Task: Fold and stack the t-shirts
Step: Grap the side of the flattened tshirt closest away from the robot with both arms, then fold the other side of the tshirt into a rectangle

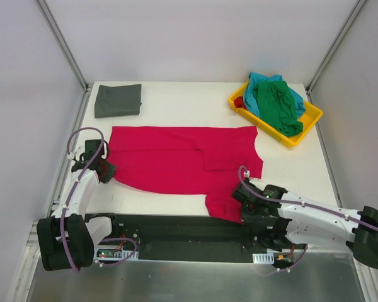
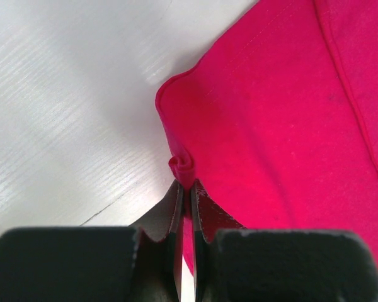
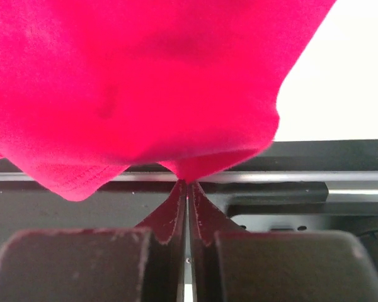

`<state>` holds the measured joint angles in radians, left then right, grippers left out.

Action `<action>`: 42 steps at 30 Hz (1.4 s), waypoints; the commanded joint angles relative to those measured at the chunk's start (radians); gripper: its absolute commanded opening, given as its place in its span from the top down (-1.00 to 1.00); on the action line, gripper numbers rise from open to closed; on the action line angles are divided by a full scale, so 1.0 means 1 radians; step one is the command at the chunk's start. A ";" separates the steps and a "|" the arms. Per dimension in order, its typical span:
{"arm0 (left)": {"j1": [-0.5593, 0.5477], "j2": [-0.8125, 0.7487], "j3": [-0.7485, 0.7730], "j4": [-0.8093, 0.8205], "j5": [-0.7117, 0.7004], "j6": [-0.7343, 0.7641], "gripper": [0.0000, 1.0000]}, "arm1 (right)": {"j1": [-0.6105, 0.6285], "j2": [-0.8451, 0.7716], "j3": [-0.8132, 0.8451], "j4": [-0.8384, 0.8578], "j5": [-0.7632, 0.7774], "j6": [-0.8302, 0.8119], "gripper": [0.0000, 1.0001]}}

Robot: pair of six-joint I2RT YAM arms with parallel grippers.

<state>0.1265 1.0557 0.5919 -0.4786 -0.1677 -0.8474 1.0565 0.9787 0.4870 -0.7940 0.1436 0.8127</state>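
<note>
The crimson red cloth t-shirt (image 1: pixel 176 160) lies spread on the white worktop (image 1: pixel 176 100) with its long axis running left to right, so it spans the gap between the two arms. Its near right portion hangs off the worktop's near edge over the black base plate (image 1: pixel 176 234). The left tool (image 2: pixel 189 185) is pinched closed on a small pucker of the shirt's edge at the garment's left end, with bare worktop beside it. The right tool (image 3: pixel 188 184) is closed on a fold of the drooping near right corner, and the cloth bulges up and away from its fingertips. Each arm therefore has the end of the shirt nearest to it, and the bulk of the fabric lies between the two tools. The next fold will probably depend on both ends rising together and travelling across the short axis, so that the cloth stays taut between them. The dark grey cloth t-shirt (image 1: pixel 118 100) sits folded at the far left corner, well apart. The green cloth t-shirt (image 1: pixel 278 107) and the teal cloth t-shirt (image 1: pixel 264 82) are heaped in the yellow plastic tray (image 1: pixel 312 116) at the far right.
</note>
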 commanded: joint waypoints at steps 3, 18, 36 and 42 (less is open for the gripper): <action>0.013 -0.019 0.003 -0.020 -0.053 0.018 1.00 | -0.036 -0.161 0.019 -0.175 0.001 0.010 0.99; 0.013 -0.005 0.040 -0.029 0.004 0.016 1.00 | -0.283 -0.302 0.146 -0.024 -0.240 -0.242 0.99; 0.013 0.217 0.256 -0.029 0.040 0.041 1.00 | -0.704 0.104 0.458 0.246 -0.317 -0.474 0.99; 0.012 0.288 0.304 -0.029 0.048 0.050 1.00 | -0.759 0.242 0.562 0.282 -0.318 -0.501 0.99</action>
<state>0.1265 1.3144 0.8448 -0.5003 -0.1291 -0.8211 0.3313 1.1519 0.9497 -0.5743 -0.1638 0.3580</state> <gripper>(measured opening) 0.018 0.010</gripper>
